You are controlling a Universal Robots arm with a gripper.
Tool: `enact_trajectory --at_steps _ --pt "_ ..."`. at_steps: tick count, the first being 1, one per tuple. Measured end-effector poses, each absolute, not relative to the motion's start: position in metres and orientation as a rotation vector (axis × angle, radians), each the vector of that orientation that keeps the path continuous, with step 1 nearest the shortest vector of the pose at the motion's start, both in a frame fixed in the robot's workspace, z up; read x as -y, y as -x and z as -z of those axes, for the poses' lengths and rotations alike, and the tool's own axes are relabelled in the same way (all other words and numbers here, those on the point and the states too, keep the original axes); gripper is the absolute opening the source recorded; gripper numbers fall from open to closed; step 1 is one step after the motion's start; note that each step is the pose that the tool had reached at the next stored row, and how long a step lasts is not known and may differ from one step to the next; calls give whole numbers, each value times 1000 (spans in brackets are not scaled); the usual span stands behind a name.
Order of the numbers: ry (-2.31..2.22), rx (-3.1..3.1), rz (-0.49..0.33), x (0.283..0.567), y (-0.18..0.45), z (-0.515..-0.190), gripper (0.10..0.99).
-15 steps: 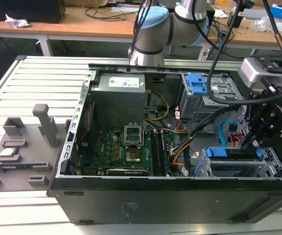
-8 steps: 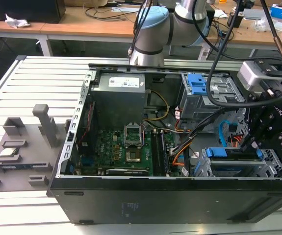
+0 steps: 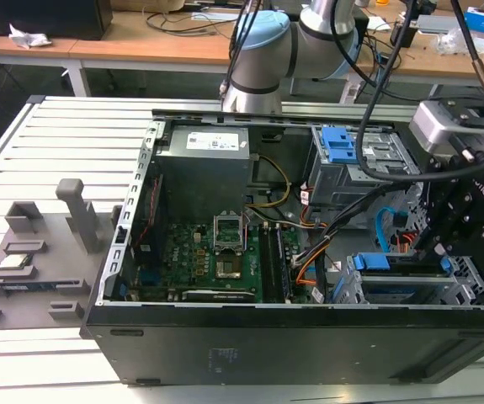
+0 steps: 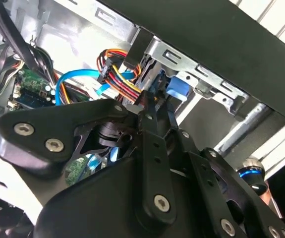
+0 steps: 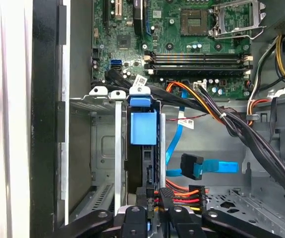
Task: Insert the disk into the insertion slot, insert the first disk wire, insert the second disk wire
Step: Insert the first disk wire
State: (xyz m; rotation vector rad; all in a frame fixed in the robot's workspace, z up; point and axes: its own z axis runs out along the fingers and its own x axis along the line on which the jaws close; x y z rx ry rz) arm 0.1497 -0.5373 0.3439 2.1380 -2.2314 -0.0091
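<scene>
Down at the drive corner of the open computer case [image 3: 292,337], on the exterior view's right, my pincer [image 5: 156,212] is pinching the black plug of the first disk wire [image 5: 184,193], whose orange, red and black strands fan out just beside my grip. The disk [image 5: 143,128] sits edge-on in the insertion slot [image 5: 102,148], its blue carrier tab toward the motherboard [image 5: 182,44]. My plug is right at the disk's near edge, but I cannot tell whether it is seated. The second disk wire [image 5: 216,166] lies loose on the case floor nearby, its dark end plug apart from the disk. My worry is a crooked push: if the plug meets the socket tilted, it could jam or twist out of my pinch. The short strands could also tug it sideways if they draw taut. The thick black cables [image 5: 231,124] run close by and could snag my linkage. My arm [image 3: 258,50] reaches over from the far side of the case, which lies on the table [image 3: 48,151], and my wrist bends steeply down so that I point into the bay.
</scene>
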Motion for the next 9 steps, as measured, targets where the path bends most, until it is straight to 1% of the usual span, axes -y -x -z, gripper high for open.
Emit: enact_trajectory --at_steps 6,7,8,9 --pt "-2138 2232 9 534 -150 -368 239" --pt "-2138 2231 9 533 -150 -372 227" --pt "-2138 2231 9 533 -150 -376 106" --pt "-2138 2231 9 532 -150 -378 106"
